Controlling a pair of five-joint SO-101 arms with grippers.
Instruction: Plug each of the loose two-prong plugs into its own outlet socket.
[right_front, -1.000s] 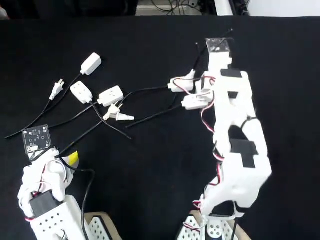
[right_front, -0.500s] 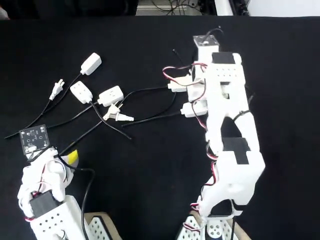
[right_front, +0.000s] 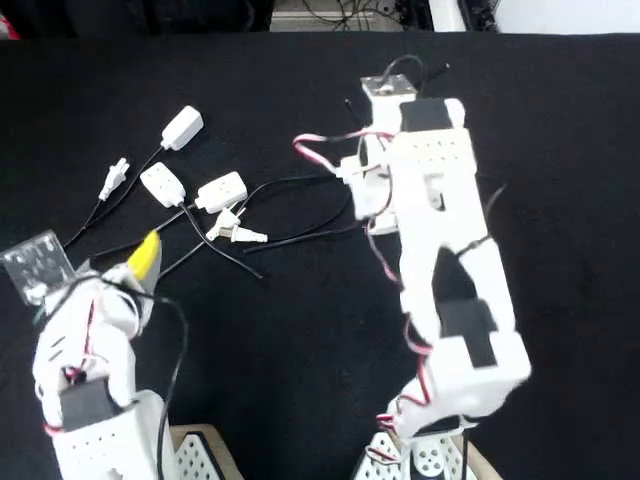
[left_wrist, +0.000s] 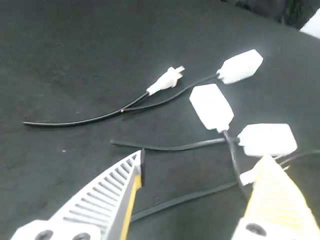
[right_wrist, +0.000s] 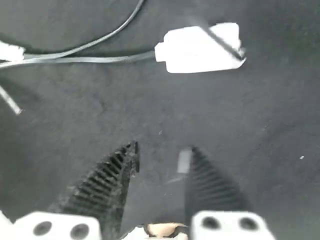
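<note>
Three white outlet sockets (right_front: 182, 127) (right_front: 162, 184) (right_front: 221, 191) lie at the far left of the black table. A loose two-prong plug (right_front: 113, 179) rests beside them and another plug (right_front: 238, 232) just below. My left gripper (right_front: 125, 262), with its yellow finger (right_front: 147, 255), hovers short of them. In the left wrist view it (left_wrist: 200, 160) is open above the cables, with the sockets (left_wrist: 212, 106) (left_wrist: 267, 139) and a plug (left_wrist: 167, 79) ahead. My right gripper (right_wrist: 160, 150) is open over bare cloth, with a white socket (right_wrist: 200, 47) ahead of it. The right arm (right_front: 430, 170) partly covers a white piece (right_front: 350, 170).
Black cables (right_front: 290, 185) run across the middle of the table between the two groups. The table's far edge (right_front: 300, 32) lies beyond the right arm. Both arm bases (right_front: 420, 455) stand at the near edge.
My left arm has swung up and forward toward the sockets, its yellow finger now much nearer the cables. My right arm has shifted left and nearer the near edge, covering the white pieces there.
</note>
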